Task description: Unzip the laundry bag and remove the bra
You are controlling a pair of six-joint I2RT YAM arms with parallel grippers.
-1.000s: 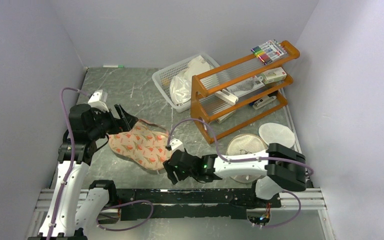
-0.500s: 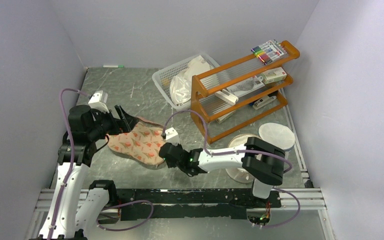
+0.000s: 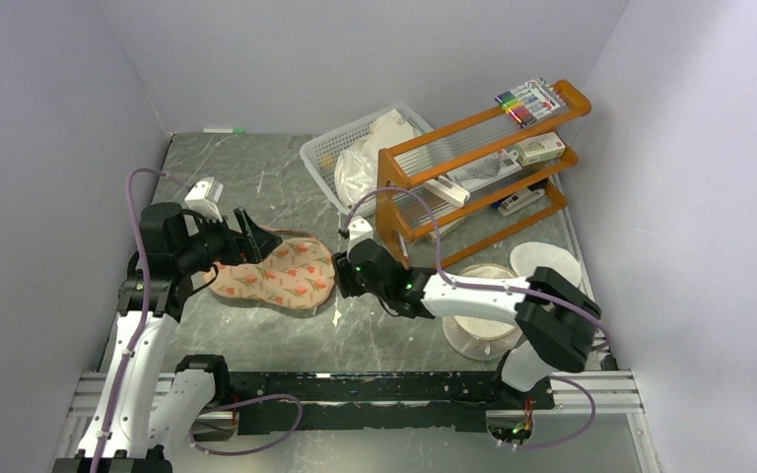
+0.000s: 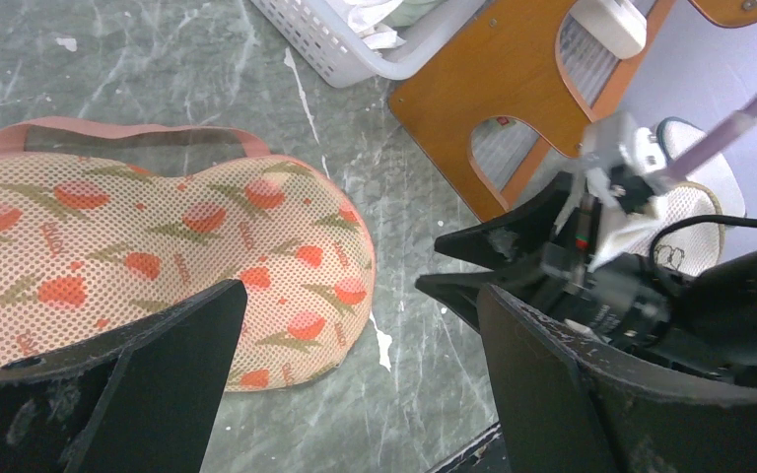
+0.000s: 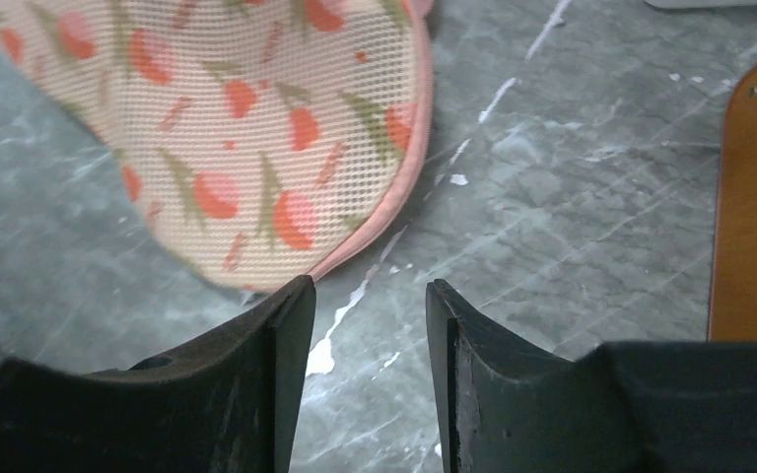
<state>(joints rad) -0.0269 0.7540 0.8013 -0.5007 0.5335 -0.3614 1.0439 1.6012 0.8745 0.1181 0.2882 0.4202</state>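
Note:
The laundry bag (image 3: 284, 273) lies flat on the grey table, peach mesh with red-orange flowers and a pink rim. It also shows in the left wrist view (image 4: 148, 256) and the right wrist view (image 5: 246, 118). My left gripper (image 3: 247, 236) is wide open over the bag's left end, and one finger (image 4: 158, 384) hangs above the fabric. My right gripper (image 3: 339, 280) is open and empty just off the bag's right end. Its fingertips (image 5: 291, 325) stand next to the pink rim over bare table. The bra is not in view.
A white basket (image 3: 327, 148) with plastic bags stands at the back. An orange wooden rack (image 3: 473, 168) stands close behind my right arm and also shows in the right wrist view (image 5: 754, 197). A white mesh drum (image 3: 483, 305) and a round lid (image 3: 544, 264) lie at the right.
My right gripper has moved from the bag's near right part farther in, to the bag's right end. The bag has turned and shifted a little away and to the left. My left gripper has barely moved.

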